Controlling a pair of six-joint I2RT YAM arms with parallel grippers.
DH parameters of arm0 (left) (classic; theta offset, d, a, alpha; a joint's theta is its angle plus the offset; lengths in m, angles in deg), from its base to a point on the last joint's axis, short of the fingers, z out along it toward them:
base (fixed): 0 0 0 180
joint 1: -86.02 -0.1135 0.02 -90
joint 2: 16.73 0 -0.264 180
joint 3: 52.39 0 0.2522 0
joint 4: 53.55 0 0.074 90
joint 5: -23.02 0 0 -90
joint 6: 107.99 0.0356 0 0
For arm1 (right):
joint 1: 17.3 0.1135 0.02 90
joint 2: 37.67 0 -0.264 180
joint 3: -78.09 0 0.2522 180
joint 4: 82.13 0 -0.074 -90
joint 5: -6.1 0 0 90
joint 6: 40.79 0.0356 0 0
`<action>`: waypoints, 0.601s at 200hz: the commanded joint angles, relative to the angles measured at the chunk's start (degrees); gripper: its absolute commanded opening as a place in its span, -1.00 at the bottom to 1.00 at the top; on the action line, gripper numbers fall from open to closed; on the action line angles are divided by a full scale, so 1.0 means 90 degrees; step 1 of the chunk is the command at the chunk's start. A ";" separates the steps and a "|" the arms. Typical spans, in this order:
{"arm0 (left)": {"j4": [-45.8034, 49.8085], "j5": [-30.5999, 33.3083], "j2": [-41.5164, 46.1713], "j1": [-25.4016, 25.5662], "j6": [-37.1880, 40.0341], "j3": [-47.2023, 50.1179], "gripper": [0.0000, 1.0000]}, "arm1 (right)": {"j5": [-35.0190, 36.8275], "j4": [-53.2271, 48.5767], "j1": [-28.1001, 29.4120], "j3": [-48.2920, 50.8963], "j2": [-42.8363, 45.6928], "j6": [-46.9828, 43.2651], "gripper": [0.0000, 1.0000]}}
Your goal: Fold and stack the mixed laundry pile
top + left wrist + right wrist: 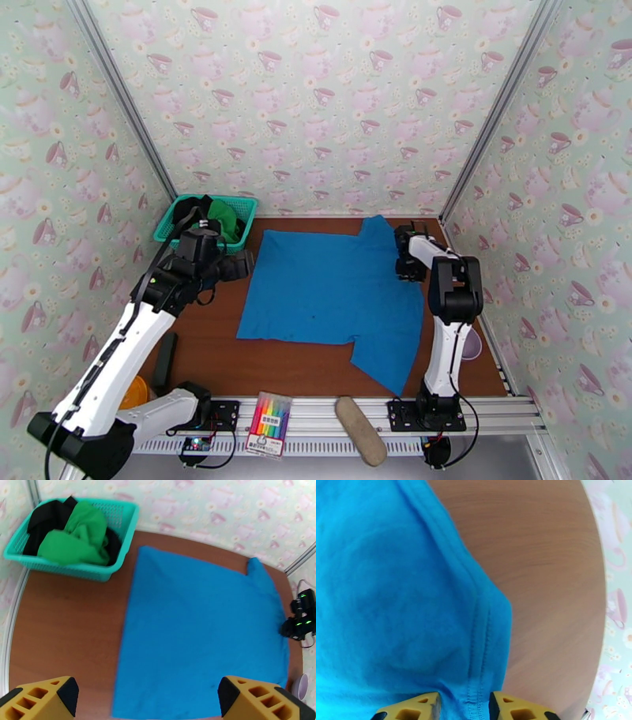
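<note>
The blue shirt point(332, 288) lies flat on the surface point(205, 347). The green cloth point(79, 539) and black cloth point(47, 519) sit heaped in the basket point(170, 225), far left. The right gripper point(464, 707) is pinched narrow on the shirt's right hem. The left gripper point(150, 697) hangs wide open, holding nothing. That pinch looks thin to me. A quick pull could slip the seam free, or drag the whole shirt crooked, since its other side is unheld.

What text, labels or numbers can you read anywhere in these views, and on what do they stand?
Marker pack on the rail at the near edge: it has printed label strips, too small and blurred to read.
Blue garment: no print visible.
Teal basket: no label visible.
No other readable text.
</note>
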 commanded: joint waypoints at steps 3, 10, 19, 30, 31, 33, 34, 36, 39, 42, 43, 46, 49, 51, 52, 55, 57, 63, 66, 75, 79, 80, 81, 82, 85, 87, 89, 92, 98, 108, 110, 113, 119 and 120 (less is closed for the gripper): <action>0.0434 0.0114 -0.0039 -0.0042 -0.0342 0.0314 0.96 | 0.0139 -0.0296 -0.0274 -0.0226 -0.0303 -0.0328 -0.20; 0.0449 0.0045 -0.0102 -0.0042 -0.0443 0.0411 0.93 | 0.0057 -0.0285 -0.0290 -0.0294 -0.0329 -0.0390 -0.19; 0.0476 -0.0098 -0.0194 -0.0043 -0.0593 0.0565 0.86 | -0.0046 -0.0288 -0.0295 -0.0380 -0.0354 -0.0435 -0.19; 0.0489 -0.0350 -0.0335 -0.0042 -0.0793 0.0742 0.72 | -0.0267 -0.0256 -0.0290 -0.0438 -0.0329 -0.0493 -0.14; 0.0494 -0.0382 -0.0348 -0.0042 -0.0808 0.0760 0.71 | -0.0292 -0.0246 -0.0292 -0.0438 -0.0320 -0.0500 -0.13; 0.0497 -0.0436 -0.0370 -0.0043 -0.0847 0.0793 0.69 | -0.0330 -0.0233 -0.0287 -0.0444 -0.0303 -0.0506 -0.13; 0.0498 -0.0464 -0.0385 -0.0038 -0.0870 0.0810 0.68 | -0.0338 -0.0230 -0.0286 -0.0446 -0.0292 -0.0506 -0.12; 0.0506 -0.0537 -0.0409 -0.0032 -0.0911 0.0852 0.66 | -0.0395 -0.0220 -0.0290 -0.0446 -0.0272 -0.0507 -0.11; 0.0508 -0.0621 -0.0442 -0.0033 -0.0963 0.0920 0.63 | -0.0459 -0.0197 -0.0286 -0.0448 -0.0235 -0.0516 -0.09; 0.0511 -0.0709 -0.0474 -0.0030 -0.1024 0.0974 0.59 | -0.0519 -0.0181 -0.0285 -0.0441 -0.0193 -0.0528 -0.07; 0.0505 -0.0747 -0.0486 -0.0022 -0.1036 0.1008 0.58 | -0.0535 -0.0169 -0.0285 -0.0440 -0.0169 -0.0532 -0.06; 0.0494 -0.0838 -0.0515 -0.0016 -0.1093 0.1071 0.55 | -0.0599 -0.0151 -0.0285 -0.0426 -0.0101 -0.0543 -0.04; 0.0489 -0.0928 -0.0538 -0.0001 -0.1145 0.1141 0.52 | -0.0660 -0.0124 -0.0285 -0.0413 -0.0033 -0.0556 0.00; 0.0482 -0.0985 -0.0552 0.0011 -0.1187 0.1199 0.51 | -0.0688 -0.0110 -0.0285 -0.0401 0.0022 -0.0568 0.02; 0.0485 -0.1012 -0.0559 0.0013 -0.1206 0.1228 0.50 | -0.0722 -0.0105 -0.0285 -0.0390 0.0051 -0.0577 0.02; 0.0471 -0.1080 -0.0575 0.0037 -0.1260 0.1303 0.49 | -0.0798 -0.0074 -0.0283 -0.0361 0.0138 -0.0592 0.07; 0.0453 -0.1118 -0.0588 0.0055 -0.1294 0.1352 0.48 | -0.0843 -0.0059 -0.0277 -0.0348 0.0202 -0.0594 0.09; 0.0415 -0.1249 -0.0614 0.0090 -0.1415 0.1514 0.47 | -0.0976 -0.0028 -0.0280 -0.0291 0.0411 -0.0622 0.16; 0.0383 -0.1317 -0.0628 0.0101 -0.1464 0.1609 0.45 | -0.1039 -0.0014 -0.0271 -0.0257 0.0529 -0.0636 0.19; 0.0299 -0.1513 -0.0679 0.0146 -0.1635 0.1942 0.41 | -0.1225 0.0044 -0.0249 -0.0144 0.0919 -0.0674 0.28; 0.0261 -0.1601 -0.0706 0.0168 -0.1702 0.2091 0.39 | -0.1310 0.0069 -0.0239 -0.0080 0.1109 -0.0695 0.32; 0.0248 -0.1623 -0.0714 0.0175 -0.1717 0.2123 0.39 | -0.1336 0.0078 -0.0238 -0.0064 0.1161 -0.0699 0.32; 0.0232 -0.1644 -0.0718 0.0178 -0.1734 0.2149 0.39 | -0.1359 0.0082 -0.0232 -0.0041 0.1211 -0.0706 0.34; 0.0219 -0.1659 -0.0730 0.0185 -0.1748 0.2177 0.38 | -0.1385 0.0089 -0.0229 -0.0025 0.1261 -0.0709 0.35; 0.0157 -0.1731 -0.0756 0.0204 -0.1794 0.2273 0.38 | -0.1446 0.0108 -0.0213 0.0016 0.1414 -0.0733 0.37; 0.0113 -0.1779 -0.0760 0.0216 -0.1818 0.2341 0.38 | -0.1503 0.0114 -0.0204 0.0051 0.1512 -0.0744 0.39; 0.0065 -0.1827 -0.0788 0.0232 -0.1844 0.2402 0.38 | -0.1546 0.0128 -0.0194 0.0082 0.1622 -0.0755 0.40; -0.0038 -0.1911 -0.0804 0.0246 -0.1885 0.2495 0.38 | -0.1612 0.0151 -0.0181 0.0133 0.1777 -0.0768 0.42; -0.0276 -0.2078 -0.0847 0.0284 -0.1955 0.2721 0.39 | -0.1745 0.0166 -0.0120 0.0236 0.2089 -0.0792 0.45; -0.0686 -0.2274 -0.0920 0.0318 -0.2121 0.3048 0.39 | -0.1905 0.0168 -0.0009 0.0397 0.2567 -0.0854 0.46; -0.0760 -0.2286 -0.0938 0.0325 -0.2161 0.3096 0.39 | -0.1922 0.0165 0.0016 0.0432 0.2643 -0.0845 0.47; -0.0858 -0.2298 -0.0965 0.0328 -0.2218 0.3176 0.39 | -0.1954 0.0170 0.0060 0.0482 0.2804 -0.0857 0.47; -0.1033 -0.2289 -0.1018 0.0338 -0.2310 0.3303 0.39 | -0.2005 0.0178 0.0148 0.0592 0.3063 -0.0859 0.47; -0.1053 -0.2280 -0.1027 0.0338 -0.2328 0.3325 0.38 | -0.2011 0.0181 0.0166 0.0609 0.3119 -0.0859 0.47</action>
